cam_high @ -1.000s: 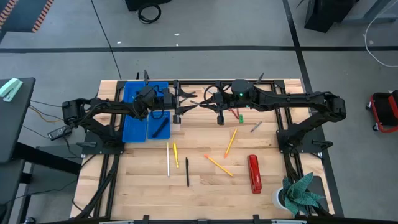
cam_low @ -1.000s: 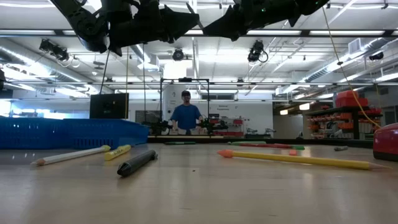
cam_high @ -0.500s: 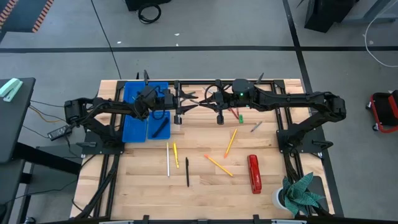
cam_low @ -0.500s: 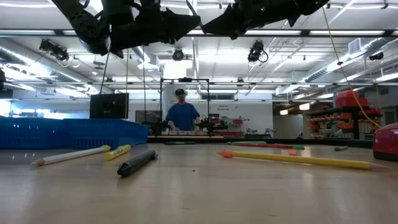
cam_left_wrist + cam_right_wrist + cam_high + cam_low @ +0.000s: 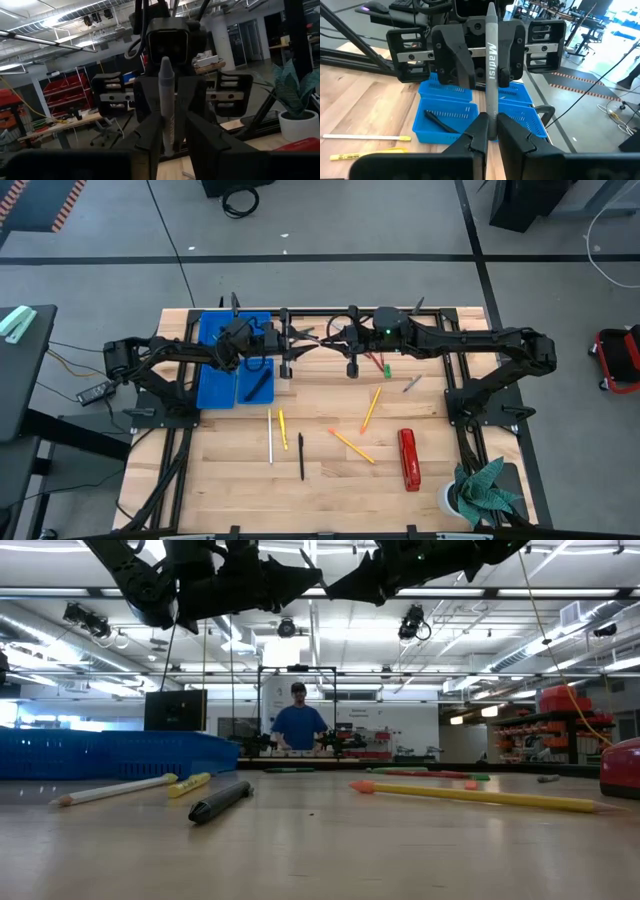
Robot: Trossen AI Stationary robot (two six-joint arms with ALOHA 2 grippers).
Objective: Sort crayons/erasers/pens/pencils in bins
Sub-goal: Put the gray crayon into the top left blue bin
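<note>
High above the table's far middle, my two grippers face each other around a grey pen [image 5: 491,60] that stands upright, its pointed end [image 5: 165,65] up. My right gripper [image 5: 490,127] is shut on it. Coming from the table's left, my left gripper [image 5: 172,127] has its fingers close on either side of the pen. Below my left arm stand the blue bins [image 5: 218,358]; one holds a black pen [image 5: 258,385]. On the table lie pencils [image 5: 371,408], another black pen [image 5: 300,457] and crayons [image 5: 383,367]. My right gripper pinches the pen's lower part [image 5: 491,117] between its two fingers, coming level from the table's right and lying across the pen, which stands upright and clear of the table. My left gripper's fingers [image 5: 150,137] flank the pen's lower part closely; whether they touch it I cannot tell.
A red stapler [image 5: 408,460] lies at the near right, and a potted plant [image 5: 482,492] stands at the near right corner. A white pencil [image 5: 269,435] and a yellow one [image 5: 283,430] lie near the middle. A person [image 5: 297,725] stands in the room beyond.
My left gripper's fingers have drawn closer together around the upright pen, while both hands have kept their places. The pen has stayed upright in my right gripper.
</note>
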